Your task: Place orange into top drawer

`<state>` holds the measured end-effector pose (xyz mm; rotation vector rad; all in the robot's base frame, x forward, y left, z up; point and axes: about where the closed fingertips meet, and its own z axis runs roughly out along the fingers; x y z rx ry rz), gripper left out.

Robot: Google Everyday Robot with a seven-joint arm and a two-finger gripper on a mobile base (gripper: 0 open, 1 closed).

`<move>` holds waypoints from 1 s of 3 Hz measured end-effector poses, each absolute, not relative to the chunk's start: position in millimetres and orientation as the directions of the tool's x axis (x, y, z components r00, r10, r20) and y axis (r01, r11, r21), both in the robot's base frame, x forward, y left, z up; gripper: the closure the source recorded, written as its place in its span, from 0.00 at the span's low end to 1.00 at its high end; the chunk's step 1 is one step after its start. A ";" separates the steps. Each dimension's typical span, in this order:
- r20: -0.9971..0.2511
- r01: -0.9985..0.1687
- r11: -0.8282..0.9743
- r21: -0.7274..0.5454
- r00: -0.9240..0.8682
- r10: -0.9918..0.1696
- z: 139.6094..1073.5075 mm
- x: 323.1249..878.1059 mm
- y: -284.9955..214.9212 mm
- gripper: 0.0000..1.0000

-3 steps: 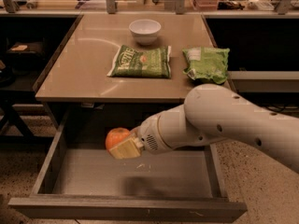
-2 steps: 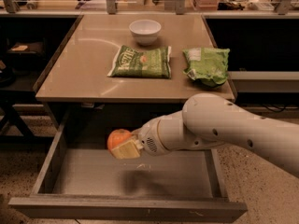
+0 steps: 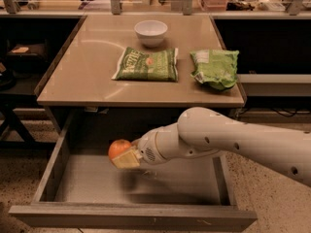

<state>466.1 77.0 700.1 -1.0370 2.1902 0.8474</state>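
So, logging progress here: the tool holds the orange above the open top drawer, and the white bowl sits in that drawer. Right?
No. The camera view shows the white bowl on the table. The tool does hold the orange above the open top drawer.

A tan table (image 3: 92,76) carries three things. A white bowl (image 3: 151,32) stands upright toward 12 o'clock on its top. A flat dark-green snack bag (image 3: 146,64) lies near the bowl, at its 6 o'clock. A crumpled light-green bag (image 3: 215,68) lies just beside that bag, at its 3 o'clock, apart from it. The gripper (image 3: 127,158) hangs below the table's front edge, at the dark-green bag's 6 o'clock.
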 end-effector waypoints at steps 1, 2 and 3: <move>-0.718 -0.795 0.520 0.313 -0.556 -0.418 684.2 467.5 79.3 1.00; -0.731 -0.773 0.556 0.306 -0.565 -0.383 670.3 469.9 78.5 1.00; -0.737 -0.760 0.575 0.302 -0.569 -0.365 663.0 470.4 79.0 1.00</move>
